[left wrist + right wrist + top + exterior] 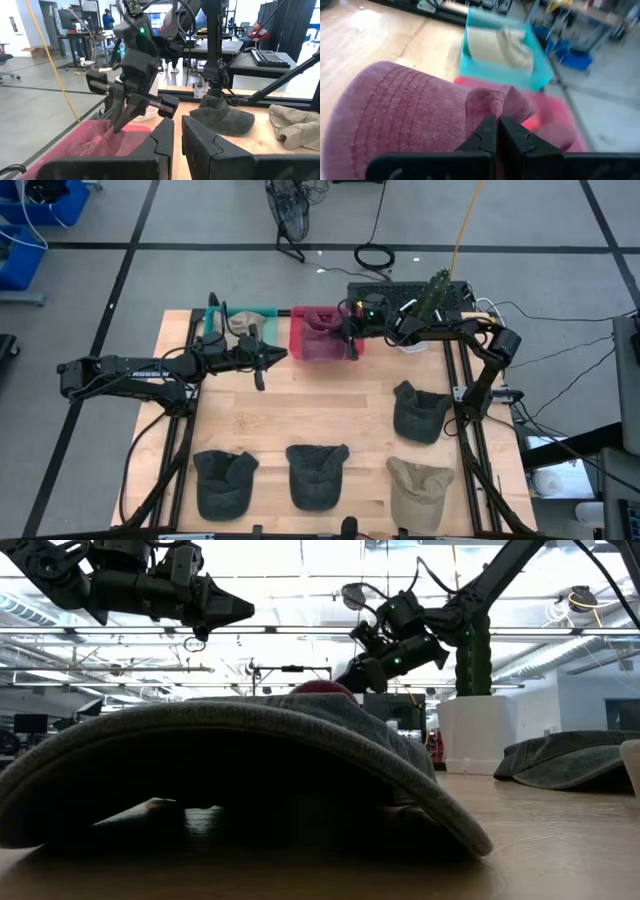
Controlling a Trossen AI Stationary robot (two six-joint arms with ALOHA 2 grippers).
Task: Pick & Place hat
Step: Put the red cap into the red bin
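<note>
- The right gripper [350, 332] reaches across the far edge of the desk [330, 415] to the red bin [322, 348]; its fingers [487, 134] are pressed together, pinching a fold of the maroon hat [410, 112] that sits in that bin.
- Just beside the red bin, toward the left arm, stands a teal bin [232, 321] holding a tan hat [243, 323].
- The left gripper [270, 356] hovers above the desk near the teal bin – its fingers [160, 145] stand nearly together, a narrow gap between them, with nothing held.
- Four more hats lie on the desk: a dark one [420, 412] near the right arm's base, and along the near edge two dark ones [222, 480] [317, 474] and a beige one [419, 490].
- In the low view, a dark hat brim [240, 765] fills the foreground, with both arms raised above it.
</note>
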